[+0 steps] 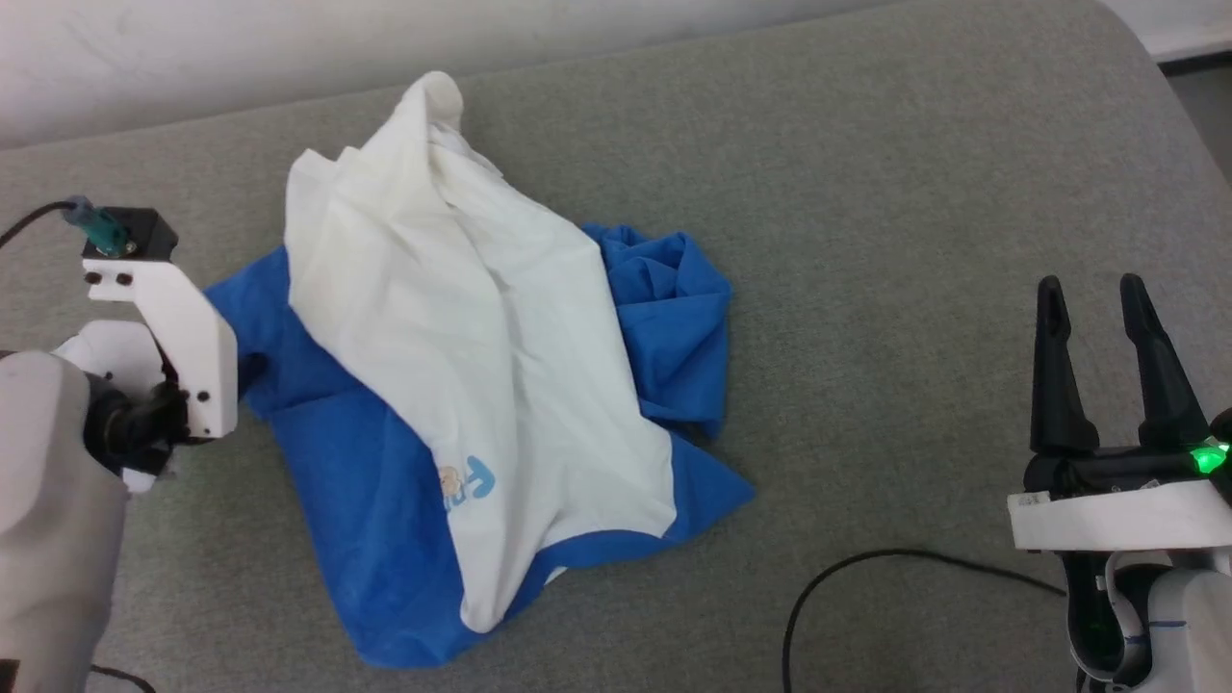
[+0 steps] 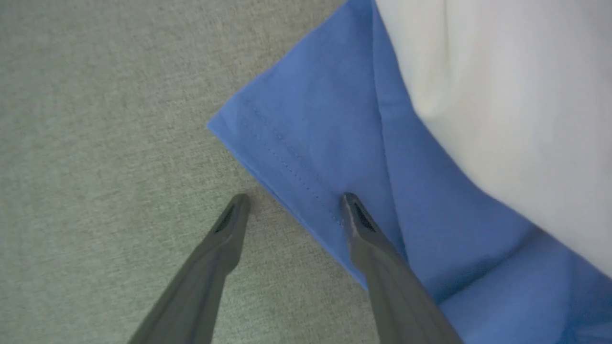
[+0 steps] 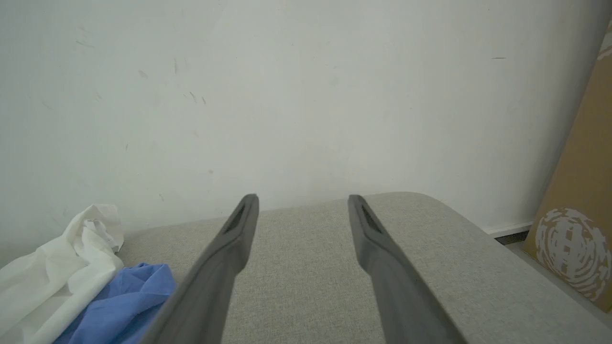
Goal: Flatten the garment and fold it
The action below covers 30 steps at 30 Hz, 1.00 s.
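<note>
Overhead, garment (image 1: 462, 318) crumpled, right fingers (image 1: 1057, 375) wide, up close, left fingers (image 2: 377, 253) wide astride its stitched hem.

Grey fabric surface (image 1: 914, 173), scuffed white wall (image 3: 306, 95), brown cardboard (image 3: 576, 181).

- Head view: bright, even, diffuse light falls across the grey padded surface (image 1: 866, 241), with no glare. The garment (image 1: 452, 318), well to the left of the right end effector (image 1: 1090, 281), casts only thin, soft shadows along its edges.
- A small green lamp (image 1: 1208, 458) glows brightly at that end effector's base.
- Left wrist view: soft focus overall. The left end effector (image 2: 295, 197) blurs toward its base, and the garment's white cloth beyond its fingertips looks washed out.
- Right wrist view: the wall (image 3: 306, 95) ahead of the fingertips is evenly lit, dimming slightly at the far right.
</note>
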### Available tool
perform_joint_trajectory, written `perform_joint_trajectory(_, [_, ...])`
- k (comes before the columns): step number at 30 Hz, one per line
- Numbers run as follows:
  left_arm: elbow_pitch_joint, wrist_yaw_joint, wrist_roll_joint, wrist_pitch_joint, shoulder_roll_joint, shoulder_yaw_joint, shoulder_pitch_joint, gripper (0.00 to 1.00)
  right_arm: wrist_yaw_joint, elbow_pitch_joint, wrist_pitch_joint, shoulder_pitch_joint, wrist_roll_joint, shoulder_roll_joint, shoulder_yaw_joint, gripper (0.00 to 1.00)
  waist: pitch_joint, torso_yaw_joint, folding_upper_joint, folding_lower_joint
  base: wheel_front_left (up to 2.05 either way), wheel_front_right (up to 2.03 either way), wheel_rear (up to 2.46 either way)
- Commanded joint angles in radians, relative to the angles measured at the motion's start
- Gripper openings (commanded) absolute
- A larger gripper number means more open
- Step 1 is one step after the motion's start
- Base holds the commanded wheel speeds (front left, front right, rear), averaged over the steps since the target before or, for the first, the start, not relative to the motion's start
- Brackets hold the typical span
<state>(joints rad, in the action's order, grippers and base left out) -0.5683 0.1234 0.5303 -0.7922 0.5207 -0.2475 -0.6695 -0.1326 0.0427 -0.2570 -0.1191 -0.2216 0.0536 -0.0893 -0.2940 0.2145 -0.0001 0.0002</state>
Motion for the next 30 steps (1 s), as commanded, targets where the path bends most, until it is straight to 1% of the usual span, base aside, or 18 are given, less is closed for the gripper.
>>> perform_joint_trajectory(1, [-0.022,0.001,0.011,-0.016,0.0,-0.008,0.005,1.0,0.002,0.005,-0.005,-0.012,-0.005,-0.003,0.0,1.0,-0.023,0.023,0.0001,-0.0002,0.0,0.0,0.0])
perform_joint_trajectory(2, [-0.033,0.001,0.02,-0.031,-0.004,-0.008,0.012,1.0,0.002,0.005,-0.005,-0.011,-0.006,-0.003,-0.001,1.0,-0.023,0.022,0.0001,-0.0002,0.0,0.0,0.0])
perform_joint_trajectory(3, [-0.041,0.001,0.032,-0.045,-0.007,-0.008,0.018,0.46,0.002,0.004,-0.005,-0.011,-0.006,-0.003,-0.002,1.0,-0.023,0.02,0.0001,-0.0002,0.0,0.0,0.0])
perform_joint_trajectory(4, [-0.043,0.002,0.044,-0.052,-0.01,-0.006,0.02,0.14,0.002,0.003,-0.005,-0.01,-0.005,-0.003,-0.004,1.0,-0.021,0.017,0.0001,-0.0002,0.0,0.0,0.0])
perform_joint_trajectory(5, [-0.041,0.002,0.051,-0.046,-0.01,-0.002,0.02,0.0,0.002,0.002,-0.005,-0.009,-0.004,-0.003,-0.006,1.0,-0.019,0.012,0.0001,-0.0002,0.0,0.0,0.0])
perform_joint_trajectory(8, [-0.034,-0.005,0.051,0.004,-0.002,0.015,0.013,0.0,0.002,-0.008,-0.005,-0.006,0.005,-0.003,-0.01,1.0,-0.003,-0.009,0.0001,-0.0002,0.0,0.0,0.0])
perform_joint_trajectory(11, [-0.02,-0.026,0.008,0.079,0.033,0.02,0.0,0.0,0.002,-0.016,-0.005,-0.006,0.016,-0.003,-0.006,1.0,0.021,-0.031,0.0001,-0.0002,0.0,0.0,0.0])
perform_joint_trajectory(17, [-0.016,-0.103,-0.042,0.262,0.093,0.078,-0.025,0.0,0.002,-0.028,-0.005,-0.003,0.023,-0.003,-0.01,1.0,0.054,-0.07,0.0001,-0.0002,0.0,0.0,0.0])
perform_joint_trajectory(21, [-0.04,-0.134,-0.081,0.384,0.14,0.102,-0.043,0.0,0.002,-0.029,-0.005,-0.006,0.025,-0.003,-0.009,1.0,0.049,-0.085,0.0001,-0.0002,0.0,0.0,0.0])
perform_joint_trajectory(23, [-0.046,-0.14,-0.091,0.456,0.145,0.11,-0.051,0.0,0.002,-0.03,-0.005,-0.01,0.026,-0.003,-0.008,1.0,0.039,-0.09,0.0001,-0.0002,0.0,0.0,0.0])
perform_joint_trajectory(26, [-0.06,-0.135,-0.092,0.586,0.134,0.126,-0.064,0.0,0.002,-0.03,-0.005,-0.018,0.028,-0.003,-0.007,1.0,0.019,-0.095,0.0001,-0.0002,0.0,0.0,0.0])
perform_joint_trajectory(27, [-0.068,-0.13,-0.093,0.623,0.126,0.125,-0.068,0.45,0.002,-0.03,-0.005,-0.021,0.029,-0.003,-0.008,1.0,0.013,-0.098,0.0001,-0.0002,0.0,0.0,0.0])
perform_joint_trajectory(28, [-0.084,-0.135,-0.093,0.651,0.116,0.127,-0.072,1.0,0.002,-0.032,-0.005,-0.024,0.029,-0.003,-0.007,1.0,0.009,-0.1,0.0001,-0.0002,0.0,0.0,0.0])
perform_joint_trajectory(30, [-0.119,-0.135,-0.103,0.679,0.101,0.114,-0.077,1.0,0.002,-0.038,-0.005,-0.029,0.031,-0.003,-0.003,1.0,0.005,-0.103,0.0001,-0.0002,0.0,0.0,0.0])
